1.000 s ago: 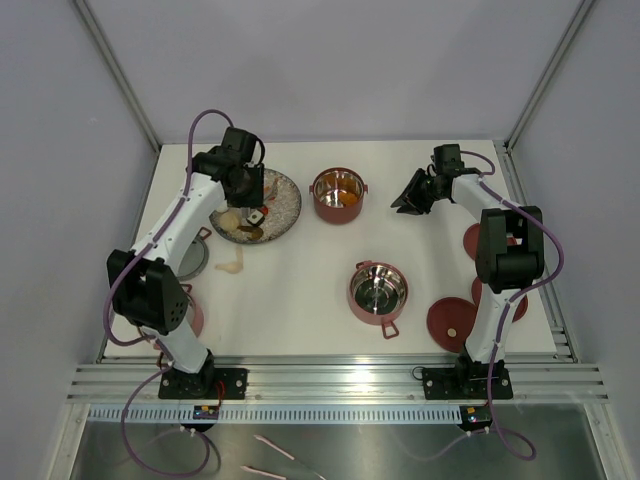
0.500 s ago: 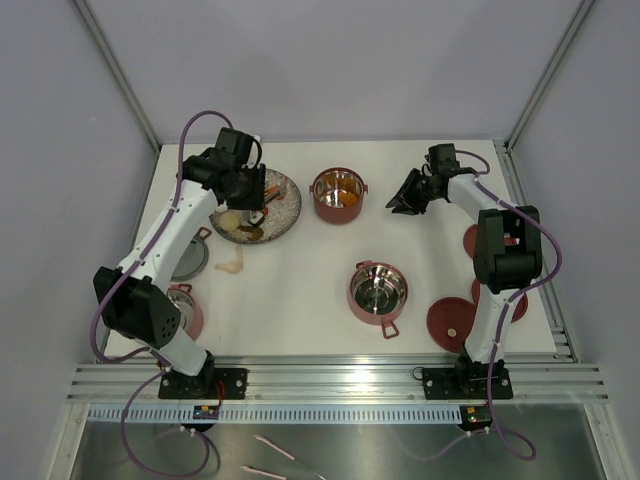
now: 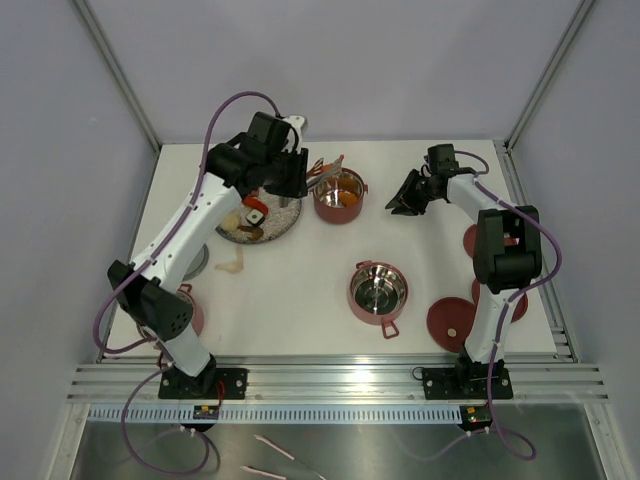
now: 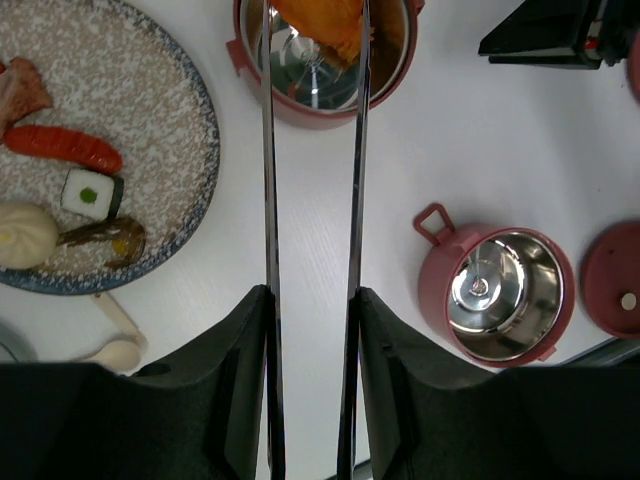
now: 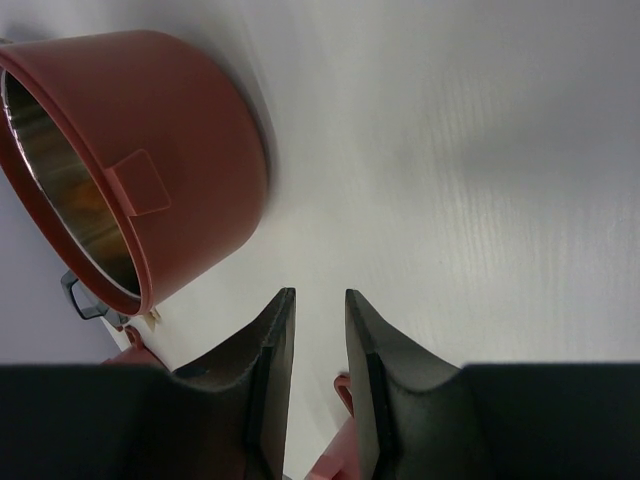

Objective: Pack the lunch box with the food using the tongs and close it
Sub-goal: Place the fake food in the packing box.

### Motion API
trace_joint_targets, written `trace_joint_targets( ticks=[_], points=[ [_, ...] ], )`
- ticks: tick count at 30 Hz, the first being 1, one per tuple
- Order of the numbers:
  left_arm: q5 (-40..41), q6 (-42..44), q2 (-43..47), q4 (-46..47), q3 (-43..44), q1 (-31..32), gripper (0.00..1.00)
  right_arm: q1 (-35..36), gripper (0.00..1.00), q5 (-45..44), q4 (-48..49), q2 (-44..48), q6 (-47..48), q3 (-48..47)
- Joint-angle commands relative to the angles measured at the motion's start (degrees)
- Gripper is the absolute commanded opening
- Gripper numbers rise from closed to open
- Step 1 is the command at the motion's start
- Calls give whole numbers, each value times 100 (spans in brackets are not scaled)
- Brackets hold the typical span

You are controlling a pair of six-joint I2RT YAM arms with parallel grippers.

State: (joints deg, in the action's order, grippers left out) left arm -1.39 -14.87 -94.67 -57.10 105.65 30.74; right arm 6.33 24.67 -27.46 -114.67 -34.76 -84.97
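My left gripper (image 4: 312,292) (image 3: 292,178) is shut on the tongs (image 4: 268,180) (image 3: 322,170), which reach out over the far lunch box tier (image 4: 300,100) (image 3: 339,194). An orange food piece (image 4: 318,20) sits between the tong blades above that tier's steel inside. More food lies on the grey speckled plate (image 4: 190,120) (image 3: 288,215): a red piece (image 4: 62,148), a white-and-black piece (image 4: 92,192), a brown one (image 4: 105,235). A second tier (image 3: 378,290) (image 4: 497,293) stands empty nearer the front. My right gripper (image 3: 405,200) (image 5: 318,292) rests just right of the far tier (image 5: 130,170), open, its fingers a little apart with nothing between them.
Red lids lie at the right: one (image 3: 450,322) near the front, another (image 3: 474,240) beside the right arm. A pale piece (image 3: 232,264) lies off the plate on the table. More red and grey box parts (image 3: 192,262) sit by the left arm's side.
My left arm has swung right from the plate to the far tier, carrying the tongs with it. The right gripper has stayed beside that tier.
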Motion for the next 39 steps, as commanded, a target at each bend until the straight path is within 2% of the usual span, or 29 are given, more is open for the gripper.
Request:
trace_joint_targets(
  ticks=[1,8,12,17,25,28,39],
  points=[
    [-204,-33,-437,235,474,142,0,44,34,21,-49,296,-4,-81],
    [-90,-16,-789,296,466,178,2,44,34,-6,-49,314,40,-37],
    [-63,-33,-842,357,290,178,25,53,34,29,-40,253,14,-99],
    [-134,-42,-851,410,246,186,35,61,34,21,-84,226,40,-152],
    [-160,-24,-851,375,237,178,36,62,34,30,-66,235,31,-125],
    [-177,-33,-868,375,237,178,40,62,34,30,-84,235,49,-125],
    [-178,-60,-886,349,307,178,41,62,34,3,-110,235,110,-152]
  ],
)
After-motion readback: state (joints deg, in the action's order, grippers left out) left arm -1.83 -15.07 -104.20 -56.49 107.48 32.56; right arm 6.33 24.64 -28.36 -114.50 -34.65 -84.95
